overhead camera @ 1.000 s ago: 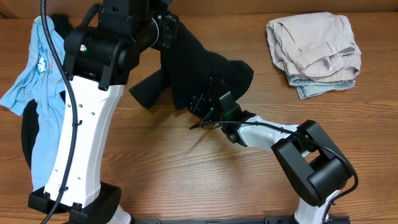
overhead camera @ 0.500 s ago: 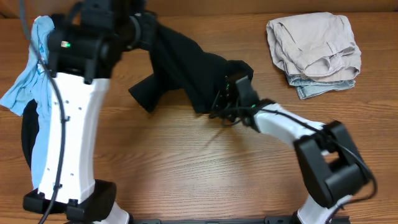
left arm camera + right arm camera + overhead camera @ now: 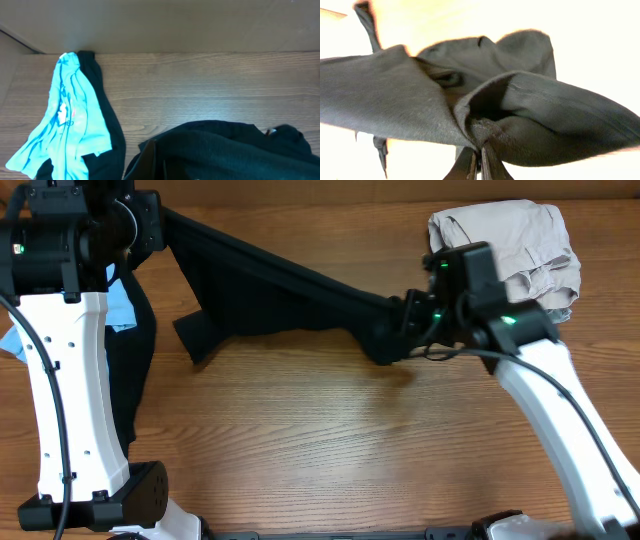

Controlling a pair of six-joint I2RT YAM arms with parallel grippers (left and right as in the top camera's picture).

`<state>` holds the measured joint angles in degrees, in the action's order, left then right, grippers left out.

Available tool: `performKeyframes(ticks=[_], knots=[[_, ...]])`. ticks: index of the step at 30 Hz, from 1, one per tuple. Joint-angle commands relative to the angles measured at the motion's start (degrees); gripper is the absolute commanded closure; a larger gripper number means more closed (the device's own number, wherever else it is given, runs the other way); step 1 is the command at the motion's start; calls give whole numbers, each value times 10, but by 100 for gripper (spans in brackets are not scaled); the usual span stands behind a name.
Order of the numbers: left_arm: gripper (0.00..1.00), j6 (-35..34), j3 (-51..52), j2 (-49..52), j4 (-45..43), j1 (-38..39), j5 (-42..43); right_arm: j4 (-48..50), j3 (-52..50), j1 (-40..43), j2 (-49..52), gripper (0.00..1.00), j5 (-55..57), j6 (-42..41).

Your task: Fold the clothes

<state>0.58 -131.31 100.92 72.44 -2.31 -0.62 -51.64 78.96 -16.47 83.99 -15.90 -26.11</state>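
Black top (image 3: 270,300) is stretched in a taut band above the wooden table (image 3: 300,460), pulled between both arms. At its far-left end the left gripper (image 3: 158,222) has hold of the cloth. Its fingers are shut on the fabric, and the top pulls straight from them. At the top's right end the right gripper (image 3: 481,162) is pinched almost closed on a bunched fold, its fingertips (image 3: 468,167) meeting in the cloth. A loose sleeve (image 3: 195,340) droops from the top's lower left edge.

Left of the top, partly behind the left arm (image 3: 70,400), a light blue printed T-shirt (image 3: 70,115) lies over another black garment (image 3: 107,125). Right of the top sits a beige folded pile (image 3: 520,240); seen from overhead, the right arm (image 3: 560,400) covers the pile's near-left edge.
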Motion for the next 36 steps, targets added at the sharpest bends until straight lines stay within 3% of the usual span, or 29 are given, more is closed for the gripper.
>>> performKeyframes(ticks=[1, 11, 14, 17, 20, 23, 28, 34, 36], knots=[[96, 12, -20, -11, -4, -7, 5, -16, 26, 9, -66, 96, 24, 26], [96, 12, -20, -11, 28, -12, -1, -47, 26, 7, -130, 96, 22, 25], [91, 12, -20, -11, 52, -21, 0, -55, 26, -1, -127, 96, 22, 26], [78, 12, -20, -11, 74, -29, 0, -53, 25, -17, -118, 96, 24, 25], [47, 12, -20, -11, 83, -30, 0, -53, 25, -36, -97, 96, 24, 25], [27, 11, -20, -11, 83, -30, 0, -50, 25, -62, -66, 96, 23, 21], [18, 11, -20, -10, 78, -30, 1, -19, 25, -132, 7, 96, 13, 6], [15, 12, -20, -9, 78, -30, 2, 42, 25, -212, 81, 96, -1, -10], [14, 12, -20, -9, 75, -30, 3, 56, 25, -229, 94, 84, -2, -22]])
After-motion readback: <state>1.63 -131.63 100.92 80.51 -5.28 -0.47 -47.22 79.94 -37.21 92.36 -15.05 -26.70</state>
